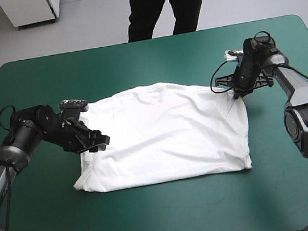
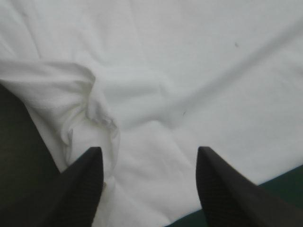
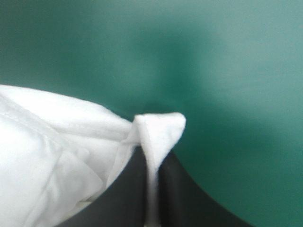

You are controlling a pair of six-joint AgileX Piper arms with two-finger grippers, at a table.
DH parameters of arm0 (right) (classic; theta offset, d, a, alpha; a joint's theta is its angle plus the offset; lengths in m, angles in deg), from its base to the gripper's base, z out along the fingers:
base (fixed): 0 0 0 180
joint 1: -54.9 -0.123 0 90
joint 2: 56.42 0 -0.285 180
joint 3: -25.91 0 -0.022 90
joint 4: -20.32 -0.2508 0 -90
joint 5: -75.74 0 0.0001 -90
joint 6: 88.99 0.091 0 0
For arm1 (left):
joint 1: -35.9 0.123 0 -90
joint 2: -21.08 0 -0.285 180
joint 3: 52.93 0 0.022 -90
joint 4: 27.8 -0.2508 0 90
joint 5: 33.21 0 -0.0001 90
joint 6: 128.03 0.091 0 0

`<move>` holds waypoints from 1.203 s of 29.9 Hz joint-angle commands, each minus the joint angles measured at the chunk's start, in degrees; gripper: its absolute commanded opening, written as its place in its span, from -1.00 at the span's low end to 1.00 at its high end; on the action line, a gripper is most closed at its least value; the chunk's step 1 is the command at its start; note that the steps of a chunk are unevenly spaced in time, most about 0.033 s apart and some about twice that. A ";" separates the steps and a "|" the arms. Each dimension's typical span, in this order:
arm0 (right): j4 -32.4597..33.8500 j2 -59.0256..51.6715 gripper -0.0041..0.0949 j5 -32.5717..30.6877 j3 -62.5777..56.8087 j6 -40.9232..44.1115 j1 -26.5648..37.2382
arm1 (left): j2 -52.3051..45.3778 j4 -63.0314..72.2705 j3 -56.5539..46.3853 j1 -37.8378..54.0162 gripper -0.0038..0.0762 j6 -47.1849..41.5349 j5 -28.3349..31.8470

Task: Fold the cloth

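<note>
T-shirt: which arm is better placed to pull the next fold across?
Right, probably. The right gripper is shut on the far right corner of the T-shirt, ready to carry it. The left gripper stands open over the left edge, holding nothing, and would first have to grip.

T-shirt [image 2: 189, 71] edges cut off, right claw [image 3: 153, 158] tips hidden behind pinched corner

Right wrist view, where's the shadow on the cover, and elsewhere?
Right wrist view: a dark patch on the teal-green cover just ahead of the T-shirt corner held in the right gripper. High view: thin shade along the T-shirt's near edge. Left wrist view: soft shading in the folds beside the open left gripper.
</note>
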 commanded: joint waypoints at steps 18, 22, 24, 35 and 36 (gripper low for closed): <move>2.00 -12.46 -0.95 5.73 1.07 1.18 -9.72 | -2.19 1.08 1.85 -0.10 0.15 -0.51 0.59; 2.00 -12.35 -0.95 8.05 1.07 2.56 -14.53 | -2.19 1.08 1.85 -0.10 0.15 -0.51 0.59; 1.89 -11.87 -0.95 9.40 1.07 3.22 -16.57 | -2.19 1.08 1.85 -0.10 0.15 -0.51 0.59; -8.18 -2.34 -0.53 4.77 1.07 2.02 -19.49 | -2.19 1.08 1.85 -0.10 0.15 -0.51 0.20; -10.27 -2.05 -0.39 4.13 1.07 0.73 -19.49 | -2.19 1.08 1.85 -0.10 0.15 -0.51 0.20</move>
